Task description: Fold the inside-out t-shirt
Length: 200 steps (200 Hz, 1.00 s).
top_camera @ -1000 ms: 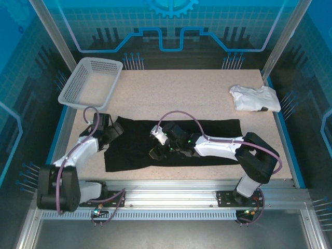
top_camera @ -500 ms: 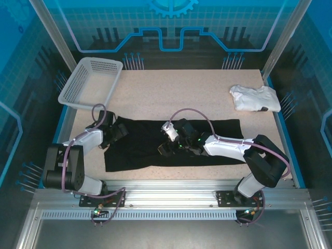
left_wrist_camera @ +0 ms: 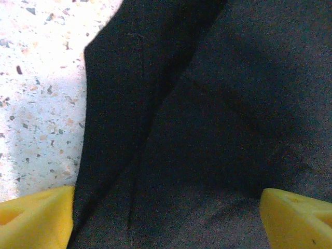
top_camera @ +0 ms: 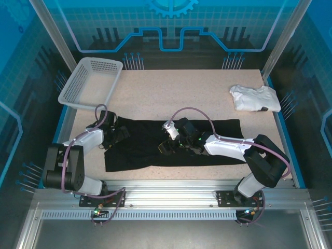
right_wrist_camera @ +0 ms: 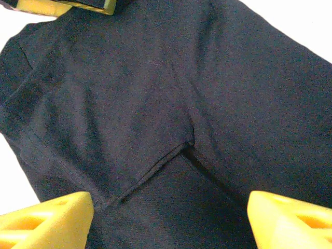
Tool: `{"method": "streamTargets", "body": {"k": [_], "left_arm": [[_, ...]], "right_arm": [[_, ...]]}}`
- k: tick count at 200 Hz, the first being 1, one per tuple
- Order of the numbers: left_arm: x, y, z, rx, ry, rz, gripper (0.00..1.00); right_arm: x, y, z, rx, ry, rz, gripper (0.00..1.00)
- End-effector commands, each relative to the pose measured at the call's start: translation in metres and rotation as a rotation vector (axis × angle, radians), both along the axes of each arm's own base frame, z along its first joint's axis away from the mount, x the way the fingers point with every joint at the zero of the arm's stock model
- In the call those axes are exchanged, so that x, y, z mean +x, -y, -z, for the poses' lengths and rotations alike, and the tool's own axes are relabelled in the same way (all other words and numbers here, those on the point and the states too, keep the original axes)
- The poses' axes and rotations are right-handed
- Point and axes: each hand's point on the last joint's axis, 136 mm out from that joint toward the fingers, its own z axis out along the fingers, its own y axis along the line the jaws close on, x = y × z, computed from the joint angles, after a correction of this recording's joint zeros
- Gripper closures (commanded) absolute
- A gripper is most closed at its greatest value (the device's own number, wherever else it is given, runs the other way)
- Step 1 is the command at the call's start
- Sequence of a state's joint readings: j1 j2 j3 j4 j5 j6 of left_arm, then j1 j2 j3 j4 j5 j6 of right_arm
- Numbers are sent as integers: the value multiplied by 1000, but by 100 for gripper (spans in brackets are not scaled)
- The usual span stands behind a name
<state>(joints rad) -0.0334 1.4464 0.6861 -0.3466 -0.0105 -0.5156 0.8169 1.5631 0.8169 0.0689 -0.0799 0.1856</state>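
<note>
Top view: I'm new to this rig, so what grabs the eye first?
A black t-shirt lies spread across the near half of the table, the left hand open at its left end, the right hand open over its middle. A white garment sits far right, a basket far left.

The left arm (top_camera: 85,141) and right arm (top_camera: 226,147) are white with black joints. Purplish cables (top_camera: 193,110) loop along them. The fingertips (left_wrist_camera: 33,218) are yellow.

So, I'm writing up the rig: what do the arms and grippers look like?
The left arm and right arm have white shells, black joints and looping purple cables. The left gripper and right gripper have yellow wedge-shaped fingers.
</note>
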Motion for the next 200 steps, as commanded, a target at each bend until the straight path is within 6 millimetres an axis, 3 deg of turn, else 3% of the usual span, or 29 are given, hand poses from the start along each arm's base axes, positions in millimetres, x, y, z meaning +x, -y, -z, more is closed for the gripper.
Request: {"method": "streamTargets", "body": {"k": [1,80,149,160,180,200], "left_arm": [[-13,49,0,-246,-40,107,14],[-19,100,-5,-366,-21,265,36],[-13,96,12,-318,-20,272,86],[-13,95,13,-309,-3,272,100],[-9,92,8,-301,50,250,100],[-1,90,-14,-303,140,224,100]], "right_arm": [[1,3,1,12,-14,21,21],[3,3,6,-3,-23,29,21],[4,5,6,-14,-26,41,21],[3,6,6,-16,-25,42,21],[4,8,3,-20,-15,50,21],[6,12,-3,-30,9,60,21]]}}
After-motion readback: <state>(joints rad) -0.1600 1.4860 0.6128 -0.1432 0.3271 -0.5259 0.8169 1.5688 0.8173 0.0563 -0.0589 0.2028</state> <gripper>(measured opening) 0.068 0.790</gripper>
